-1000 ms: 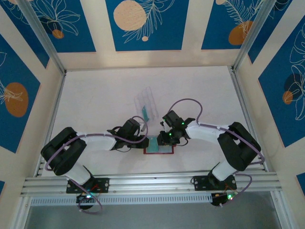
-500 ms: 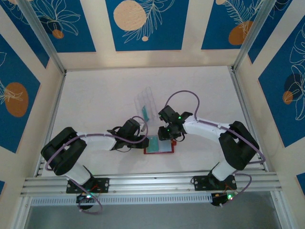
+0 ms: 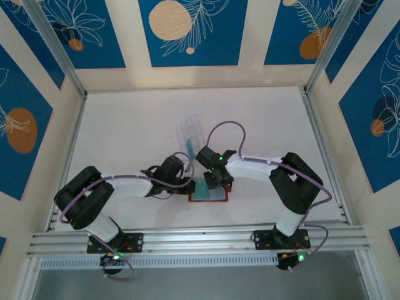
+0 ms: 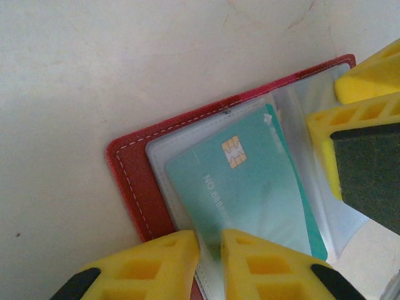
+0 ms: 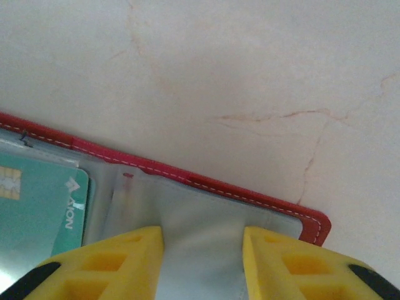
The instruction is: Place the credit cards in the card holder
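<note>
The red card holder (image 3: 210, 201) lies open near the table's front, its clear sleeves facing up. A teal credit card (image 4: 250, 181) with a gold chip sits in the left sleeve, and a second card's edge (image 4: 273, 122) peeks out behind it. My left gripper (image 4: 210, 250) is slightly open at the lower edge of that sleeve, where the card's corner reaches. My right gripper (image 5: 203, 259) is open, its fingers straddling the right-hand clear sleeve (image 5: 200, 215) just inside the red rim (image 5: 250, 195). Seen from above, my left gripper (image 3: 190, 183) and right gripper (image 3: 214, 181) meet over the holder.
A clear plastic case (image 3: 190, 131) stands behind the holder with another teal card (image 3: 189, 149) at its near end. Both forearms angle in over the table's front strip. Bare table (image 3: 125, 125) surrounds them, with frame rails along the sides.
The right arm's wrist has swung left and towards the back, bringing its gripper further over the holder, and its jaws have opened wider. The left gripper and the holder have stayed put.
</note>
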Controlling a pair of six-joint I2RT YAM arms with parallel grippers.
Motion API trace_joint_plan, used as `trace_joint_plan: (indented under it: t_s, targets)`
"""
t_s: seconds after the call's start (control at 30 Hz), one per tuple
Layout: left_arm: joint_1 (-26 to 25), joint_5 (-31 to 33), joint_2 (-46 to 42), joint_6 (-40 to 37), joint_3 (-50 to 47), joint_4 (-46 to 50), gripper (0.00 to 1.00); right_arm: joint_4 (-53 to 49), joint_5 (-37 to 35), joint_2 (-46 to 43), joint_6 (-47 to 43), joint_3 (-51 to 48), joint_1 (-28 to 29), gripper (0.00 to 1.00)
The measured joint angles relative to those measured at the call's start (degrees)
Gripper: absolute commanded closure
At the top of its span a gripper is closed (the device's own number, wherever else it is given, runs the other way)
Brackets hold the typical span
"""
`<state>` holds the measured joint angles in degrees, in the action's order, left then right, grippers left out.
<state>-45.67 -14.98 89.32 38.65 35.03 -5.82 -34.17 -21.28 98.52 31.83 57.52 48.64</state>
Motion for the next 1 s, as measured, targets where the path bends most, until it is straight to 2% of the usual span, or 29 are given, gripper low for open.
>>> trace_joint_plan:
  t_s: [0.4,0.43,0.73,1.0]
  targets:
    - [0.0,0.0,0.2,0.0,0.0,-0.3,0.8,0.7,1.6,0.1,2.0,0.6,0.5,0.99]
    - [0.0,0.0,0.2,0.0,0.0,-0.4,0.8,0.6,1.6,0.1,2.1,0.7,0.5,1.0]
    - [-0.9,0.3,0.3,1.3,-0.3,-1.5,0.8,-3.7,-1.0,0.4,2.3,5.5,3.1,1.0]
    - [-2.1,1.6,0.3,3.2,-0.5,-2.3,0.8,-6.1,-0.5,4.1,3.5,11.0,4.8,0.75]
